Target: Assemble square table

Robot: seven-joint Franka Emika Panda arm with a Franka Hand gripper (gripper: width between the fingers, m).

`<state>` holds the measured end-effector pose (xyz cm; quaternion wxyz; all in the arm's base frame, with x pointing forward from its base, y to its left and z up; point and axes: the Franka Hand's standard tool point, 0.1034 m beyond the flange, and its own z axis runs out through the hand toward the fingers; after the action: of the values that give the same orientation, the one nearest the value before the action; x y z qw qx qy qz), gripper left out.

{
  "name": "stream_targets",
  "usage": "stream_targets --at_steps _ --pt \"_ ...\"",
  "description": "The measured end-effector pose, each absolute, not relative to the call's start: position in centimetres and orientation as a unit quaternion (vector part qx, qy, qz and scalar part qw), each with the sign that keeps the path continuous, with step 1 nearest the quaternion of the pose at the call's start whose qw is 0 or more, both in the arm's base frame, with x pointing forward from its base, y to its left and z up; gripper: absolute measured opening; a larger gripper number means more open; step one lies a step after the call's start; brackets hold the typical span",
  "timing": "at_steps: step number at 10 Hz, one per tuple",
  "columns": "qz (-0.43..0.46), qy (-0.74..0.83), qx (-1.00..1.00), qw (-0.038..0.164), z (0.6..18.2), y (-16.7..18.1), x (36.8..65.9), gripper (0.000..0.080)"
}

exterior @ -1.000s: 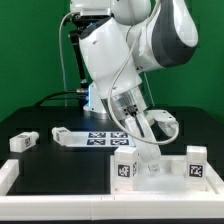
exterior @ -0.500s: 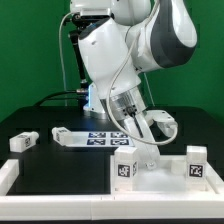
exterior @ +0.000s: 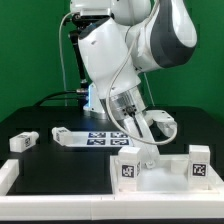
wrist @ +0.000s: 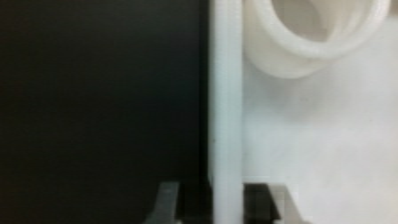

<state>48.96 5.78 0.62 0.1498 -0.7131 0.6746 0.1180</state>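
— Where does the pincer [exterior: 150, 150] sit, and what is in it?

— It hangs low from the bulky white robot arm [exterior: 130, 50], pointing down at the black work surface [exterior: 60, 160]. Its two dark fingers [wrist: 169, 205] stand narrow, one on each side of the raised rim of the large white plastic square table top [exterior: 165, 176]. In the wrist view the rim runs straight between them, so I read it as pinched.

— And how does the table top lie?

— Right under the pincer, spreading away from it to both sides. Two raised white corner blocks with black-and-white square tags flank the pincer. One tagged block [exterior: 127, 168] is just to the exterior view's left of it, and the other tagged block [exterior: 200, 165] is well off to the exterior view's right. I cannot tell whether they are legs or part of the top.

— Anything more from the wrist?

— The black surface lies on one side of the rim and the top's smooth white face on the other. A round white raised ring [wrist: 294, 45] sits on that face, just beside the rim and farther along it from the fingers.

— What else lies around?

— Behind the pincer, toward the exterior view's left, lies the thin flat white marker board [exterior: 100, 138]. A short white blocky leg [exterior: 63, 134] is at the board's far end. A second tagged leg [exterior: 22, 141] lies well apart, farther the same way. The low white border rail [exterior: 8, 172] edges the surface in front of that, nearer the exterior camera.
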Motion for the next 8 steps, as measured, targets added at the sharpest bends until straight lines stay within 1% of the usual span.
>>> stream_targets --at_steps 6,7,8 --pt "0.118 0.675 -0.713 0.150 0.6 5.8 49.0 0.0054" --pt "0.114 0.656 -0.731 0.152 0.6 5.6 48.9 0.0054" --pt "0.108 0.630 -0.753 0.156 0.6 4.6 48.4 0.0055"
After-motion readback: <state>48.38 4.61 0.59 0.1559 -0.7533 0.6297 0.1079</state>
